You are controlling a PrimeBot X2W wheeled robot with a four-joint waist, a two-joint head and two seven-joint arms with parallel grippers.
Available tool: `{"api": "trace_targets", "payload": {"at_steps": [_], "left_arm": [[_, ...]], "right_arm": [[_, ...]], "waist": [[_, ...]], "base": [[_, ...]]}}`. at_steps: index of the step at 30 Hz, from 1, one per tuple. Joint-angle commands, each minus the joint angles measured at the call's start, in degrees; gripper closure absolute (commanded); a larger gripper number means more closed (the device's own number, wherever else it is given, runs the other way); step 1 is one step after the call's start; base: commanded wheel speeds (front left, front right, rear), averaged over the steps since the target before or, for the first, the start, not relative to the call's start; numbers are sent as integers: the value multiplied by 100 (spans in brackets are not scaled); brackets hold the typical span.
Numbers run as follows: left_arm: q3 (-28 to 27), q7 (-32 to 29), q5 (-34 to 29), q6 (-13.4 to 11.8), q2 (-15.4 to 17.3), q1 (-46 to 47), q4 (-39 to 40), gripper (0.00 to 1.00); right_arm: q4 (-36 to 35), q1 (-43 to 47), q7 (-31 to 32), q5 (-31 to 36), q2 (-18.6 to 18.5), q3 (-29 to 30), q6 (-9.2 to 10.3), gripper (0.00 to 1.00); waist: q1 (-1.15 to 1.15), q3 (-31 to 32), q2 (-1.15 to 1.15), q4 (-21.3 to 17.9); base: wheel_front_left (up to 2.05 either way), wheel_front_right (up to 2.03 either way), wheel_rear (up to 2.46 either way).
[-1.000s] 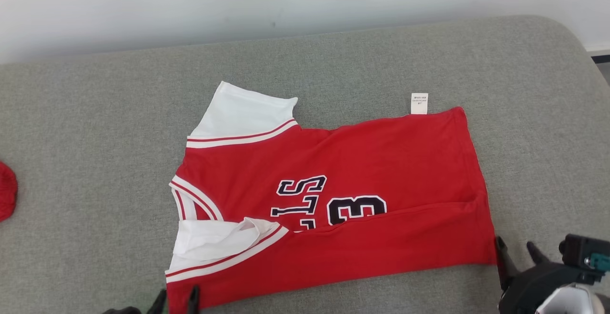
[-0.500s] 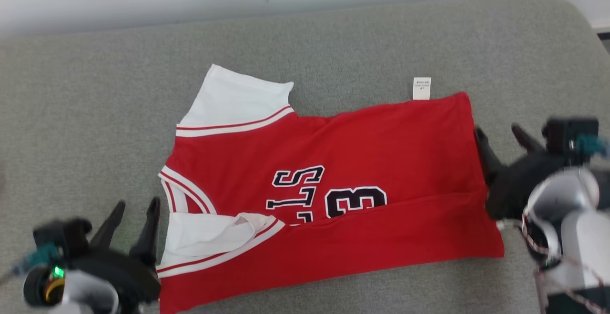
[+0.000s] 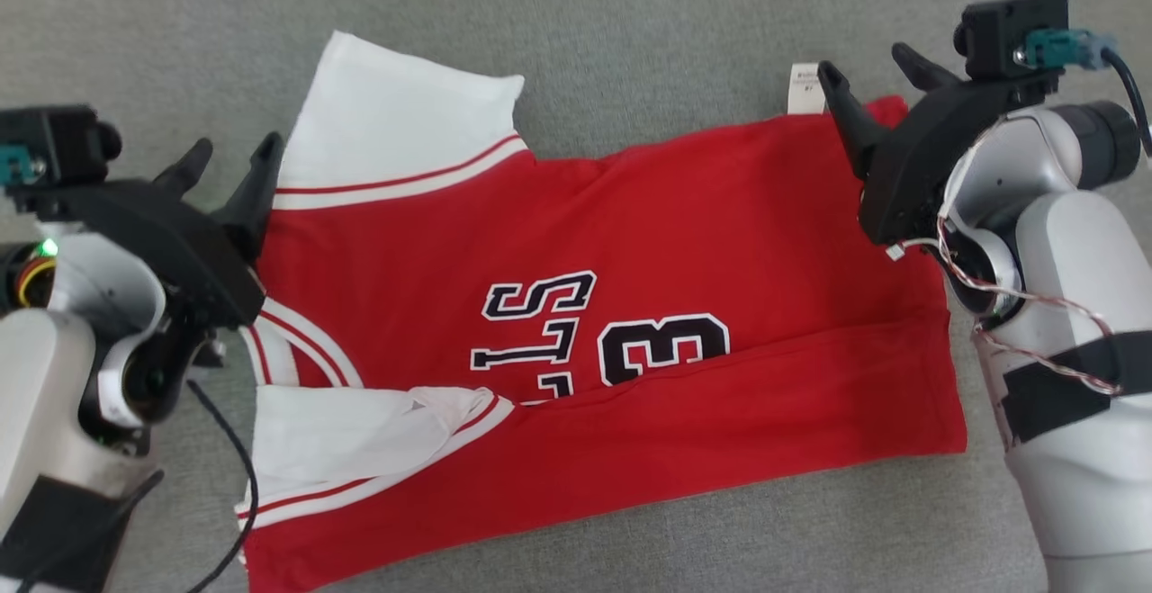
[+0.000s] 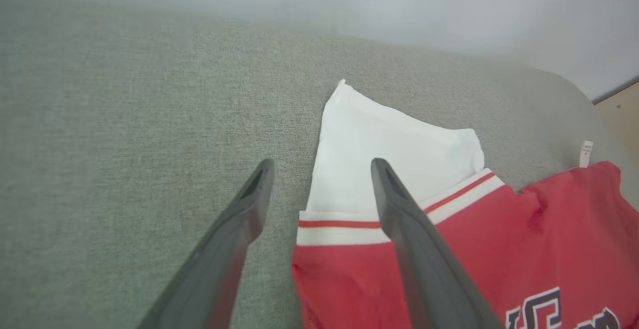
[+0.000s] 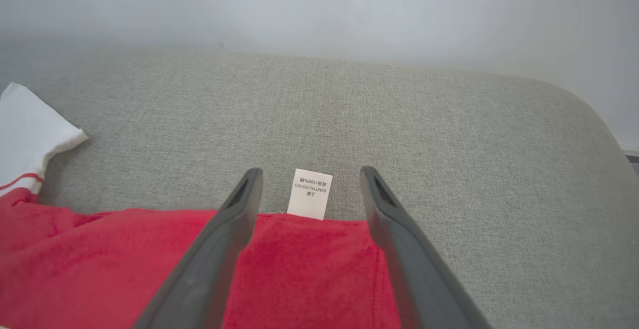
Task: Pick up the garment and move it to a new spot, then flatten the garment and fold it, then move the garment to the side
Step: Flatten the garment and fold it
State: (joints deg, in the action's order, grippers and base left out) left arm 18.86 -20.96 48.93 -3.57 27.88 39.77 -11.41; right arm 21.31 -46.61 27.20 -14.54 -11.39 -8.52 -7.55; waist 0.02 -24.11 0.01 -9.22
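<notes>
The garment [image 3: 648, 251] is a red jersey with white sleeves and dark lettering, lying sideways on the grey cushion with its near long edge folded over. My left gripper [image 3: 229, 157] is open beside the far white sleeve [image 4: 389, 154], one finger over the sleeve's striped cuff. My right gripper [image 3: 868, 71] is open above the jersey's far hem corner, and its fingers straddle the white care label [image 5: 310, 193]. Nothing is held by either gripper.
The grey cushion [image 3: 630, 26] extends beyond the jersey on all sides. A pale wall [image 5: 319, 4] stands behind it, and the cushion's rounded far corner [image 5: 574, 99] lies to the right.
Both arms have reached forward from the near edge to the jersey's far side. The right gripper went from the near hem corner to the far one. The camera tilted down.
</notes>
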Motion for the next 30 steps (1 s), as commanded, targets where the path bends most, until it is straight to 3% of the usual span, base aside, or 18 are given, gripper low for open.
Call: {"api": "trace_targets", "payload": {"at_steps": [1, 14, 20, 30], "left_arm": [[30, -65, -42, -38, -41, 219, -67, 0], [297, -157, -271, -250, -474, 1224, -1043, 0], [398, -16, -569, -437, -457, 1469, -1563, 0], [590, -134, -758, -394, -315, 1694, -2072, 0]], "right_arm": [[101, -137, -16, -45, -88, -52, 13, 0], [386, -404, -157, -384, -431, -492, 13, 0], [243, -268, -178, -533, -520, -596, 13, 0], [-35, -156, -106, -599, -607, -529, 13, 0]], "waist": [[-2, -308, -1, -164], [-2, -582, -1, -280], [-2, -593, -1, -407], [-2, -773, -1, -667]], "base": [[0, 0, 0], [0, 0, 0], [0, 0, 0], [0, 0, 0]]}}
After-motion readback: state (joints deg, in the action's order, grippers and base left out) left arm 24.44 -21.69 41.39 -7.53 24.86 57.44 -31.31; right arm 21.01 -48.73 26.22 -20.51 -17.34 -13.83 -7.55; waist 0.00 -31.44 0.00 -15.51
